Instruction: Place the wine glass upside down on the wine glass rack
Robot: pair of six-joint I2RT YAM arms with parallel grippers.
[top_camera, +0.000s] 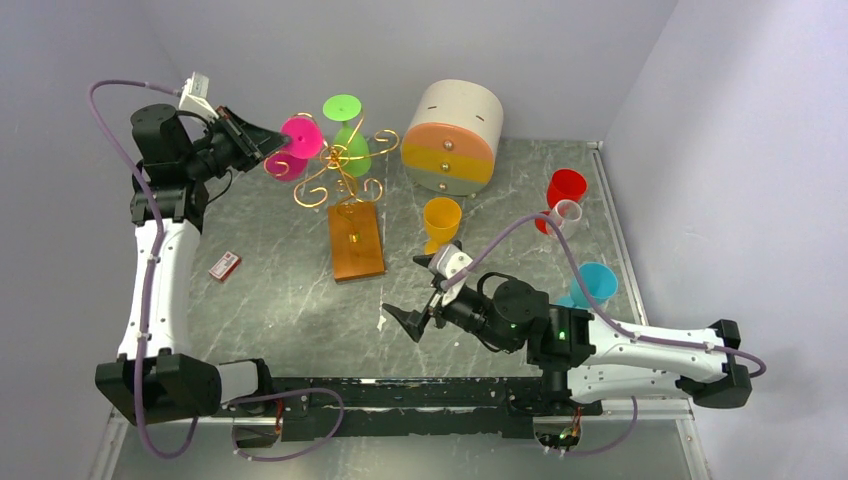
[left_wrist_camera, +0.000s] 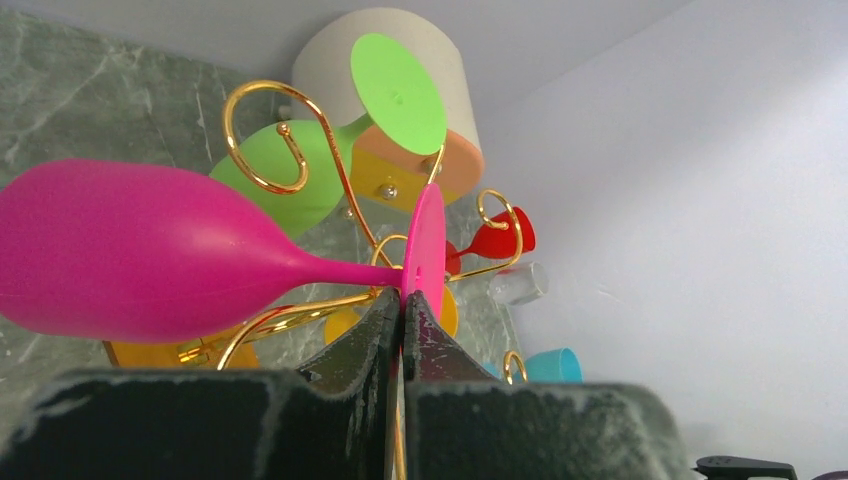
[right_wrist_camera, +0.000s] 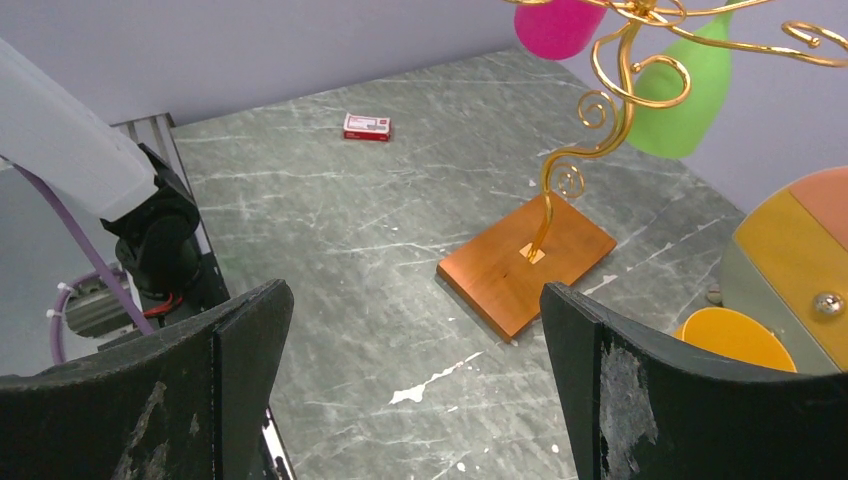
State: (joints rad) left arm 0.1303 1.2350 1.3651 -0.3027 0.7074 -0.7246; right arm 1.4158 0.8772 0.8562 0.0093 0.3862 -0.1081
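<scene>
The pink wine glass (top_camera: 300, 140) hangs foot up, bowl down, at the left side of the wine glass rack (top_camera: 340, 172), a gold wire tree on a brown wooden base (top_camera: 356, 240). My left gripper (top_camera: 268, 140) is shut on the edge of the glass's round foot (left_wrist_camera: 425, 250). In the left wrist view the pink bowl (left_wrist_camera: 150, 250) fills the left, and a gold arm (left_wrist_camera: 300, 312) runs close under the stem. A green wine glass (top_camera: 350, 140) hangs upside down on the rack. My right gripper (top_camera: 412, 325) stands open and empty high over the table, near the front.
A round cream drawer box (top_camera: 455, 135) stands right of the rack. An orange cup (top_camera: 441, 220), a red cup (top_camera: 565, 188), a small clear cup (top_camera: 568, 212) and a blue cup (top_camera: 597, 283) stand to the right. A small red box (top_camera: 225, 265) lies at the left.
</scene>
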